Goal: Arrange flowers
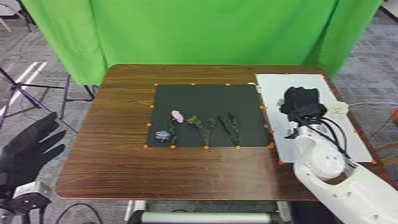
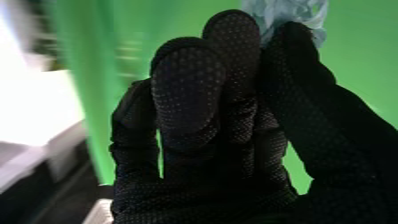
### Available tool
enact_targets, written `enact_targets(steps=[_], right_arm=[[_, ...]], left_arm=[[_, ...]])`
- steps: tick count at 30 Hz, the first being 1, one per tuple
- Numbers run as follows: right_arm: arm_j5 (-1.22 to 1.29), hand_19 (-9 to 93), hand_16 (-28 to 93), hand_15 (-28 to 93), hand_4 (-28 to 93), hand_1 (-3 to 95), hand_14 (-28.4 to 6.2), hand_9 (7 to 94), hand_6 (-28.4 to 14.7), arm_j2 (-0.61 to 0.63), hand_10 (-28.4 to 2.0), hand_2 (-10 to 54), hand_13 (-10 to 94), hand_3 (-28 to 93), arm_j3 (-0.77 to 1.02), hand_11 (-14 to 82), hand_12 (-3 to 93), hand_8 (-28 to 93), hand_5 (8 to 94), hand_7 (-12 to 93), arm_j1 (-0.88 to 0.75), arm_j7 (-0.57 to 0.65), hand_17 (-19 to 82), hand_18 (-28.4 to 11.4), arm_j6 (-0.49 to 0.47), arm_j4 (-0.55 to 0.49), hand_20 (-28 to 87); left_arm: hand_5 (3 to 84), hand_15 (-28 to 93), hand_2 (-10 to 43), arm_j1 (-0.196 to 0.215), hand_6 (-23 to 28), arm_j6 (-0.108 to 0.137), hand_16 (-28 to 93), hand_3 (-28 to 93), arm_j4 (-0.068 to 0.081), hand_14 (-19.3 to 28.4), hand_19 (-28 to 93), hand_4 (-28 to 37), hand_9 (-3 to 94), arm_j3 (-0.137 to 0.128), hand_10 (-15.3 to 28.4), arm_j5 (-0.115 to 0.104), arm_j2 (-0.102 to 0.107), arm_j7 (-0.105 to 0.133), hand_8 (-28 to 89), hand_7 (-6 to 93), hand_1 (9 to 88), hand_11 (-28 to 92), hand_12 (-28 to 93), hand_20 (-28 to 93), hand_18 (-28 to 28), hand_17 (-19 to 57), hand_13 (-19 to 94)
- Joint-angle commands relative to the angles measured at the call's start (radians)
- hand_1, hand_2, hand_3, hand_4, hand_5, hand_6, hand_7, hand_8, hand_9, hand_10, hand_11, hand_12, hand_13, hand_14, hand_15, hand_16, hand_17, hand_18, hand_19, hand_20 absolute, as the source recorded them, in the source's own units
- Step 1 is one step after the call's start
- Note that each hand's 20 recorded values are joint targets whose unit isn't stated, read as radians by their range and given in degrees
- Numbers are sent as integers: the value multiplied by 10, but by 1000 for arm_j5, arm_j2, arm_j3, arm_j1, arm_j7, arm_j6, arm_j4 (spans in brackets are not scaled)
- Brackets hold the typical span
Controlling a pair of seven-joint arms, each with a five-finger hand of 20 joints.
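Starting at the far left, I've got my left hand (image 1: pixel 31 150) out beside the counter (image 1: pixel 178 172), fingers stretched out and spread wide, nothing in them. Moving right, onto the dark mat (image 1: pixel 209 97), and here's the lineup: a small blue-grey flower (image 1: pixel 163 135) near the corner on my side, then a pink flower (image 1: pixel 177 116) a little farther back, its thin stem running towards me. Just beside that, a leafy sprig (image 1: pixel 195 121), and next along, a pair of dark green stems (image 1: pixel 230 131), all lying flat. Orange markers (image 1: pixel 207 147) dot the mat's edges. Over to the right side of the counter now, where my right hand (image 1: pixel 303 100) is above the white sheet (image 1: pixel 275 85), fingers pointing away from me. In the right wrist view, there it is: a ruffled, pale blue bloom (image 2: pixel 302 12) pinched at the tips between thumb and fingers. Behind it all hangs the green curtain (image 1: pixel 204 35).
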Motion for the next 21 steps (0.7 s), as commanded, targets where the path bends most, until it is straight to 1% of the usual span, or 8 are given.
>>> enact_targets(steps=[1,2,5,6,13,14,18,21], right_arm=[[14,783,295,542,-283,485,-23,892,29,-203,-54,-95,827,830,-194,208,478,-22,748,421,258,-97,285,-191,-40,9,497],[19,782,295,543,-283,485,-23,892,29,-222,-55,-95,827,830,-220,208,476,-23,748,421,283,-108,285,-191,-41,22,497],[33,781,296,547,-283,482,-25,891,30,-270,-56,-95,822,834,-264,209,477,-24,748,423,327,-138,283,-192,-79,50,497],[38,780,296,548,-282,481,-25,891,30,-282,-57,-95,820,836,-265,209,476,-24,748,424,333,-149,281,-192,-116,49,498],[89,775,300,555,-281,477,-28,884,30,-336,-59,-95,806,838,-288,206,478,-29,746,427,364,-186,272,-189,-246,78,498],[86,774,301,556,-281,477,-28,884,30,-344,-59,-95,805,837,-293,204,478,-30,746,426,366,-189,271,-189,-247,89,498],[85,772,305,556,-280,476,-29,883,31,-363,-58,-95,798,835,-308,202,479,-31,744,428,376,-189,268,-189,-284,117,498],[77,770,310,557,-281,475,-29,882,33,-379,-57,-95,793,834,-328,200,479,-34,744,429,385,-186,264,-190,-302,139,499]], left_arm=[[216,162,-15,-9,5,-4,77,699,-1,115,344,-264,171,2,85,1,9,-18,-95,178,236,95,199,98,177,-126,126],[216,162,-16,-9,5,-1,77,700,-1,115,343,-264,171,4,85,1,9,-14,-95,178,236,95,199,97,177,-126,126],[217,161,-16,-12,5,-2,77,700,1,115,344,-264,171,8,86,0,12,-16,-95,178,236,95,199,97,177,-126,126],[217,161,-15,-13,5,0,77,699,0,115,344,-264,171,10,86,0,14,-16,-95,178,236,95,199,97,177,-126,126],[217,162,-16,-7,5,5,78,700,-1,116,343,-263,171,10,86,0,11,-13,-95,177,235,96,199,97,177,-126,126],[217,162,-16,-3,5,4,77,699,-3,116,343,-263,171,9,87,0,9,-13,-95,177,235,96,199,97,177,-126,126],[217,164,-16,-16,6,-1,78,699,4,116,343,-264,171,13,87,1,20,-16,-95,176,236,95,199,98,177,-126,126],[217,163,-15,-15,6,1,77,698,3,116,343,-263,171,14,87,1,18,-15,-94,176,236,95,199,98,177,-126,126]])
